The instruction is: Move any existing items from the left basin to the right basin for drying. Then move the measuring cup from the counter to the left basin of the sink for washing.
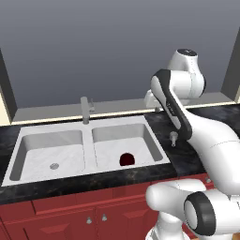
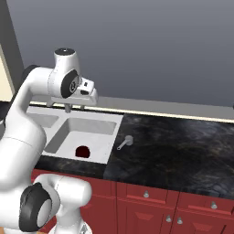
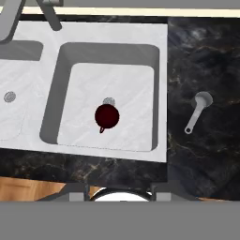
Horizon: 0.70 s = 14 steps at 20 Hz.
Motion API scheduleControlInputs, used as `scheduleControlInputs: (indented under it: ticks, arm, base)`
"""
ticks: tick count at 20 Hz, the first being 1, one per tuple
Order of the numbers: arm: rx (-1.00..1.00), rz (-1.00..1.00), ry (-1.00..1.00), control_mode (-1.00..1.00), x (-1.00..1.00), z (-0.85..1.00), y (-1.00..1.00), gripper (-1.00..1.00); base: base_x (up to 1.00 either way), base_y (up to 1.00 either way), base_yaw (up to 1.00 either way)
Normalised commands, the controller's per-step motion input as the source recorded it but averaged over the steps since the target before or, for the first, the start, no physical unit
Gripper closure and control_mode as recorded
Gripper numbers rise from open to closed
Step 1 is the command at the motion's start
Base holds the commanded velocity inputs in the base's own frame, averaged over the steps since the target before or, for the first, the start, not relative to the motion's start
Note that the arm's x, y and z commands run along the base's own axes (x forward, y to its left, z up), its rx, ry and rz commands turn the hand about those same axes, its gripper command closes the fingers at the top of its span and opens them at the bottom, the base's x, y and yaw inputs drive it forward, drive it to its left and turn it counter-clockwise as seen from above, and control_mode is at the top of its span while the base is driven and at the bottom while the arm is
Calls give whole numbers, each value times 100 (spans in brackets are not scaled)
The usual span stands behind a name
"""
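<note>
Counter right of sink: measuring cup flat, handle slanting toward front edge, bowl toward wall; hand's spread can't tell.

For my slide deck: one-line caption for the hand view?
Dark red object in the right basin; measuring cup waits on the counter.

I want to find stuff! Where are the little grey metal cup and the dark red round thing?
Little grey metal measuring cup [image 3: 203,100], hand view, on its bowl.
Dark red round object [image 3: 107,115], hand view, on its middle.
</note>
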Motion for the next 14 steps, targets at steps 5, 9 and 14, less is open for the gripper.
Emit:
scheduleControlInputs:
  ticks: [5, 9, 14]
  arm:
    - [0, 0, 0, -100, 17, 0, -11, -100]
    - [-7, -4, 5, -100, 16, -39, -34, -100]
    - [-18, -11, 15, -100, 2, -75, -49, -100]
  base:
    - [0, 0, 0]
    - [0, 0, 0]
    - [0, 0, 0]
